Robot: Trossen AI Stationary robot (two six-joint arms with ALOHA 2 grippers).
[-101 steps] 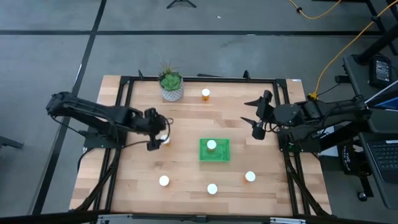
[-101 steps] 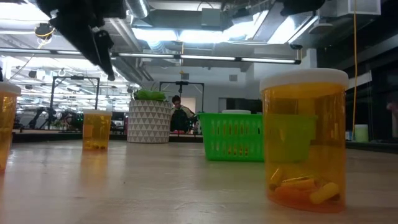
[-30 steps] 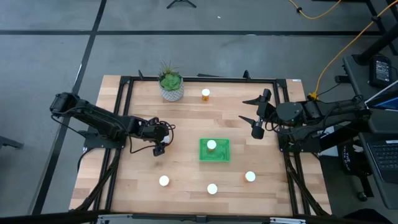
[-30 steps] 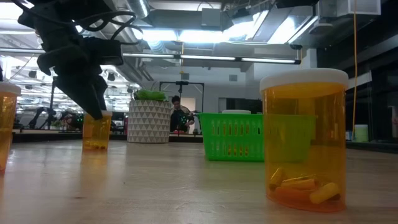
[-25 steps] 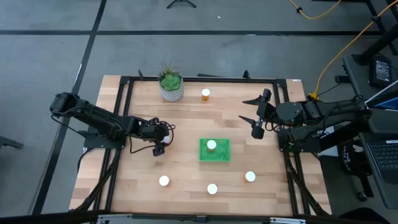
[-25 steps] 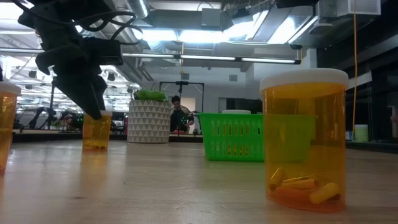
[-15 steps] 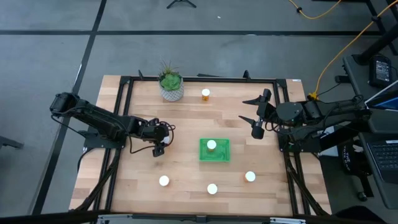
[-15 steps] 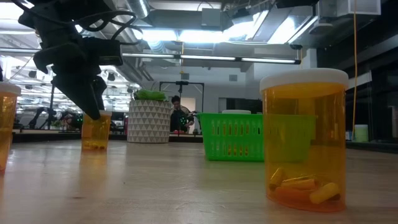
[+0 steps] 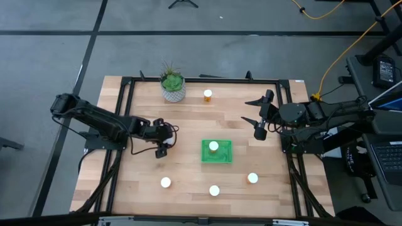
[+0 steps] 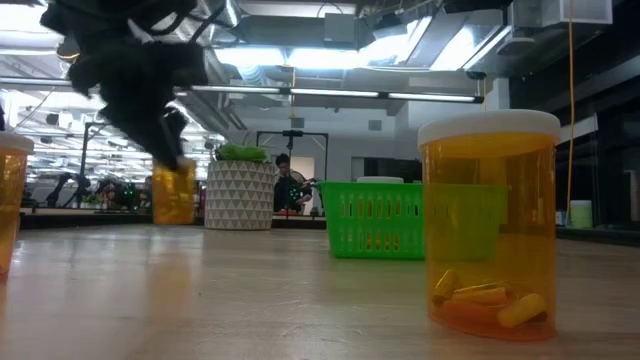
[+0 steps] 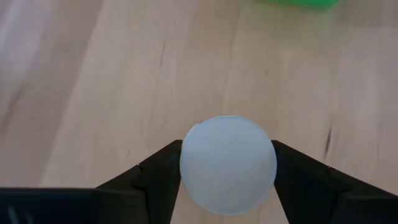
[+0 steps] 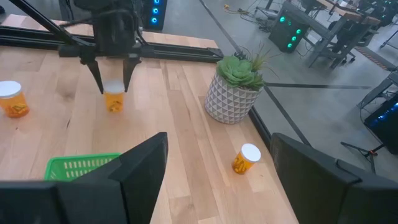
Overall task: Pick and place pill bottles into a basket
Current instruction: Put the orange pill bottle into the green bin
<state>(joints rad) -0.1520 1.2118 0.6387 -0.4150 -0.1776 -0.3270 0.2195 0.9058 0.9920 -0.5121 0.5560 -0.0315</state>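
Note:
My left gripper [image 9: 164, 143] is shut on a pill bottle [image 12: 114, 99], orange with a white cap [image 11: 227, 163], left of the green basket [image 9: 206, 157]. The bottle hangs just above the wood [image 10: 173, 193]. The basket holds one bottle [image 9: 214, 146]. More bottles stand on the table at the far side [image 9: 207, 95] and near the front [image 9: 165, 182], [image 9: 214, 190], [image 9: 252, 178]. My right gripper [image 9: 250, 112] hovers open over the table's right side, with nothing between its fingers. My left gripper pinches the bottle's white cap by its round side [image 11: 186, 163] between its two fingers [image 11: 155, 174], one on each side. The fingers slant down from the table's left. The bottle hangs upright below them, its base clear of the table.
A green plant in a white pot [image 9: 172, 85] stands at the far edge, left of centre. One bottle [image 10: 490, 225] stands close before the low camera. Bare wood lies between my left gripper and the basket. A black frame [image 9: 125, 94] rims the table.
My left gripper has risen a little and gone toward the basket with the pill bottle. The bottle stood on the table a second ago and now hangs upright, clear of the wood.

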